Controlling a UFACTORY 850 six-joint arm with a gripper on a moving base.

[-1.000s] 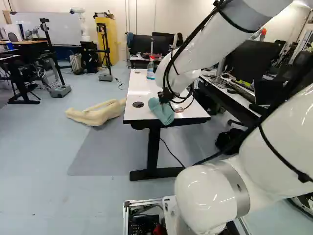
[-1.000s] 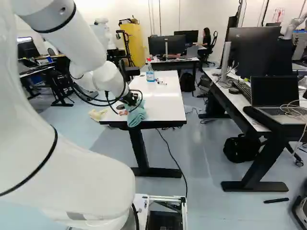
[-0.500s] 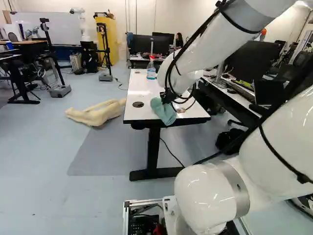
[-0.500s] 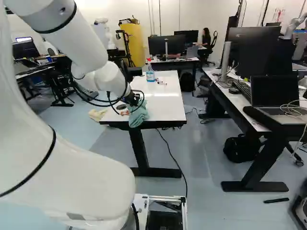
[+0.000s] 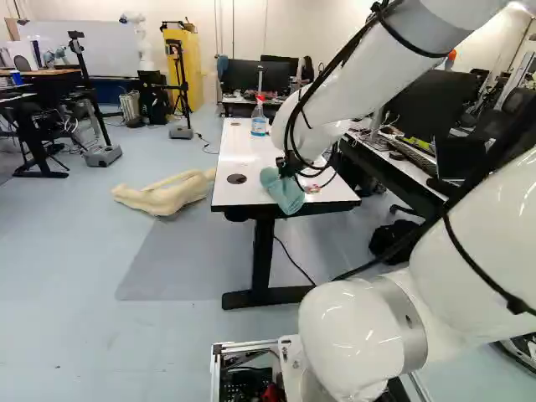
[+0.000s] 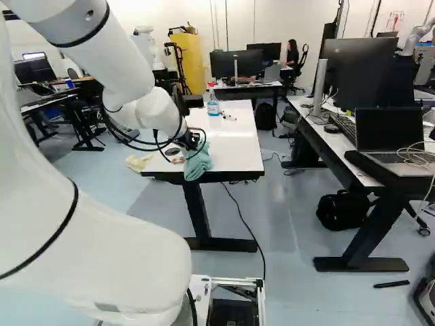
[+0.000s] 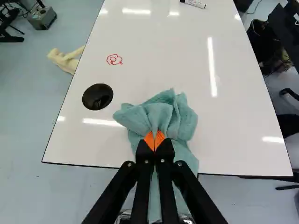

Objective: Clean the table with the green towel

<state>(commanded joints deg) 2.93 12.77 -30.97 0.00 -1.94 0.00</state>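
The fingers [image 7: 144, 152] pinch the towel [image 7: 164, 114] beside the black disc [image 7: 97, 97], with scribble [image 7: 114, 59], marker [image 7: 193, 3] and spray bottle [image 6: 213, 107] beyond

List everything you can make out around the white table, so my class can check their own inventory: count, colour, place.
Table: one, white top, centre
Towel: one, green, gripped, draped over the near edge
Black disc: one, on the tabletop beside the towel
Drawing: one, red, beyond the disc
Marker: one, white and dark, towards the far end
Spray bottle: one, clear and blue, red-topped, far end
Mannequin-like shape: one, cream, floor beside the table
Yellow cabinet: one, background
Monitors: at least three, black, on desks
Laptop: one open, black, desk at the right of the right base view
Arm: one, white, over the table
Gripper: one, black, orange pads, shut on the towel
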